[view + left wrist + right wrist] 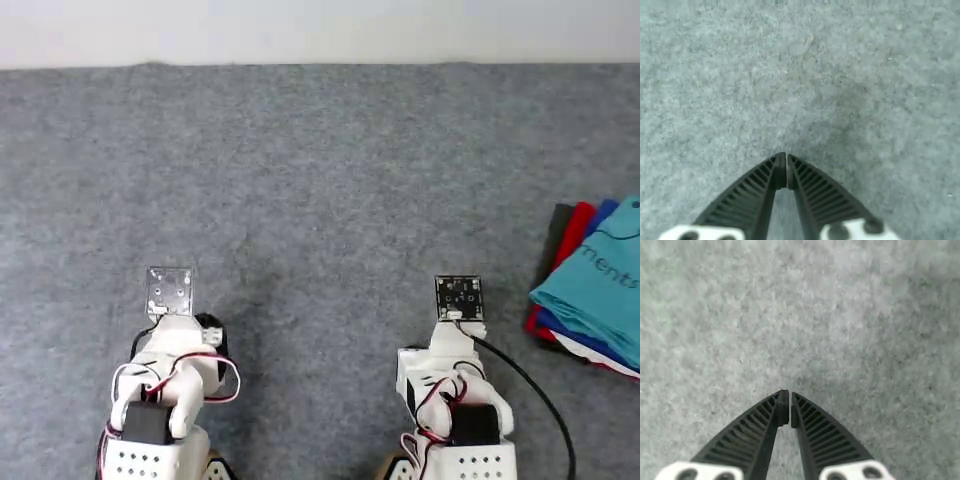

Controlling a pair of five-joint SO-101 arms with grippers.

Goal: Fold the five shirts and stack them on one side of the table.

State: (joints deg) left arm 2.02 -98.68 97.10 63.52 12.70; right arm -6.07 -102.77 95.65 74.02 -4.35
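Your left pincer point(785, 172) and right pincer point(789, 407) were clenched, empty. The fanned shirts point(595, 290) at three o'clock could have slid apart if you brushed them.

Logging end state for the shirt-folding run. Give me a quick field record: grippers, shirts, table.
left gripper: shut, holding nothing, over the table
right gripper: shut, holding nothing, over the table
table: grey felt surface
shirt stack: folded, at the right side of the high view, partly cut off by the frame edge, no gripper on it
top shirt: teal
layers below: blue, red, dark and white edges show
task state: looks done; five colours stacked on one side
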